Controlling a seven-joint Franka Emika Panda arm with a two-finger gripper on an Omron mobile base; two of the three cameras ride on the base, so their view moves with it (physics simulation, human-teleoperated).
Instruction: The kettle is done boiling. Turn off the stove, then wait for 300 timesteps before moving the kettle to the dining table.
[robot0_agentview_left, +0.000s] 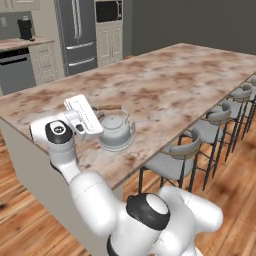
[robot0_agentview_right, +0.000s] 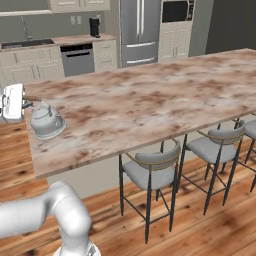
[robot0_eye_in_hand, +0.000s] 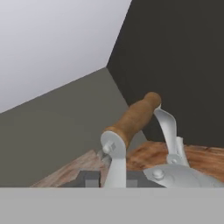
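No brand, label or writing can be read on anything.

The bench (robot0_agentview_left: 190, 80), a long marbled slab, is seen running from 7 o'clock to 1 o'clock in the left base view, its long axis the same. Most of its top lies bare beyond the kettle, toward 1 o'clock. Stools (robot0_agentview_right: 150, 170) are ranged along its right edge, their seats tucked partly under the overhang. Wooden floor (robot0_agentview_right: 200, 230) is seen around the near corner. Across it, at 11 o'clock, a fridge (robot0_agentview_left: 76, 30) and cabinets are seen against the wall.

The kettle (robot0_agentview_left: 116, 132) is seen over the near end of the bench, close to the right edge and not far from the near short edge; in the right base view it (robot0_agentview_right: 46, 121) is near the near corner. It appears tilted above the top. Its handle (robot0_eye_in_hand: 133, 119) is arched over the lid, and the wooden bar is seen running from 9 o'clock to 3 o'clock in the left base view. Which way the spout points cannot be told.

The tool (robot0_agentview_left: 98, 119) is placed at the kettle's 10 o'clock, by the handle. Its jaws are drawn nearly together; in the hand view the bar passes just ahead of them, and a grip on it cannot be made out.
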